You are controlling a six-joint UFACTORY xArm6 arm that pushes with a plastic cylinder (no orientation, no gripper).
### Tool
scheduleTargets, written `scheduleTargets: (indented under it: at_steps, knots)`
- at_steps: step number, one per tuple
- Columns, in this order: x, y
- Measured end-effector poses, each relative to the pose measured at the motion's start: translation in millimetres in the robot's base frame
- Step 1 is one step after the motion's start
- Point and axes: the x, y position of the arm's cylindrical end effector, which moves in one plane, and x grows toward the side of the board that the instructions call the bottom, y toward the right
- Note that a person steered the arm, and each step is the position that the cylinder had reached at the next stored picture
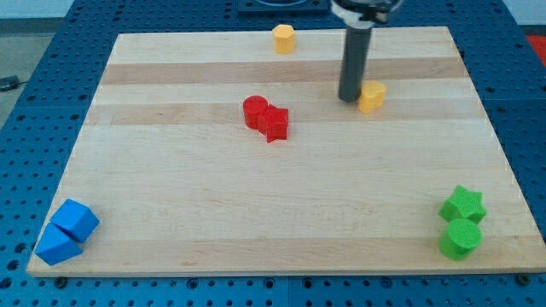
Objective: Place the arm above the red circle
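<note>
The red circle block (254, 111) lies a little above the board's middle, touching a red star-shaped block (275, 124) on its lower right. My tip (350, 99) is at the end of the dark rod, to the view's right of the red circle and well apart from it. The tip stands right beside a yellow block (372, 96), on that block's left.
A yellow hexagon block (283, 38) sits near the board's top edge. Two blue blocks (66, 232) lie at the bottom left corner. A green star (463, 205) and a green circle (461, 239) lie at the bottom right. The wooden board (171, 188) rests on a blue perforated table.
</note>
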Motion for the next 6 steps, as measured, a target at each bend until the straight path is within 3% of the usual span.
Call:
scheduleTargets:
  at_steps: [2, 4, 6]
  knots:
    - [4, 58]
    - [-4, 57]
    - [-4, -49]
